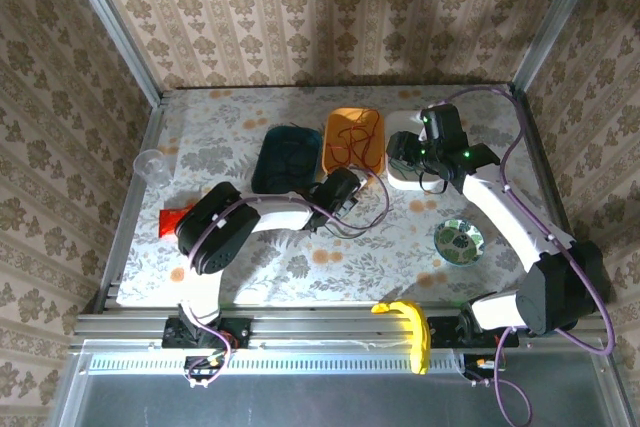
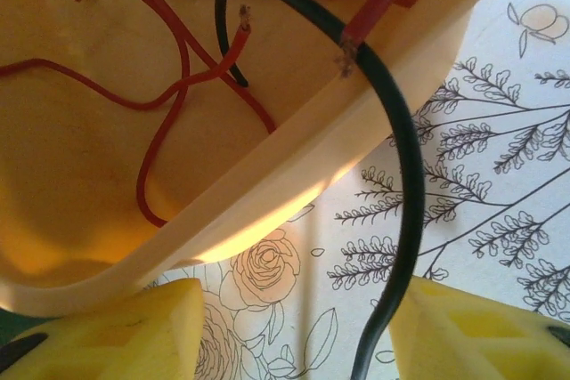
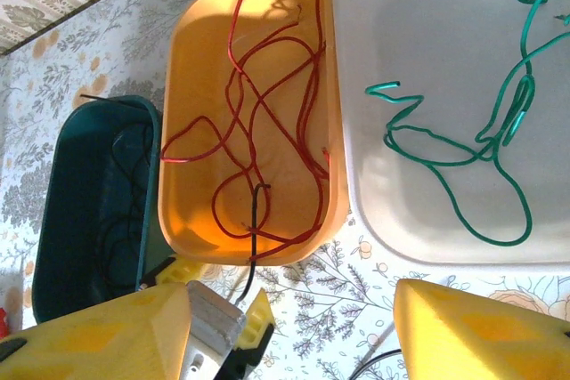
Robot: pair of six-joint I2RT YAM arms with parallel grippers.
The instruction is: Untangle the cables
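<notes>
The black cable (image 2: 405, 175) came out of the orange tray (image 2: 80, 211), hooked over its rim and dropped down to the flowery tablecloth (image 2: 499, 157). It ran right between the left claw's (image 2: 298, 340) yellow fingers (image 2: 134, 335). That claw was spread wide and gripping nothing. The cable passed through the gap closer to the finger on the right of the wrist view, and I couldn't tell if it actually touched it. The tray rim sat just ahead of the fingertips, with two frayed red ends poking up beyond it.

The red cables (image 3: 258, 109) were a loopy mess inside that same orange tray, out ahead of the right claw (image 3: 294, 335). The green cable (image 3: 427, 159) lay by itself in the white tray (image 3: 419, 33), ahead of that claw and off to the right in its wrist view. A dark teal tray (image 3: 80, 184) with a thin black wire (image 3: 135, 193) in it sat ahead on the other side. The three trays were lined up edge to edge.

The right claw was also wide open and empty. The left claw's tips showed in the gap between the right claw's fingers.
</notes>
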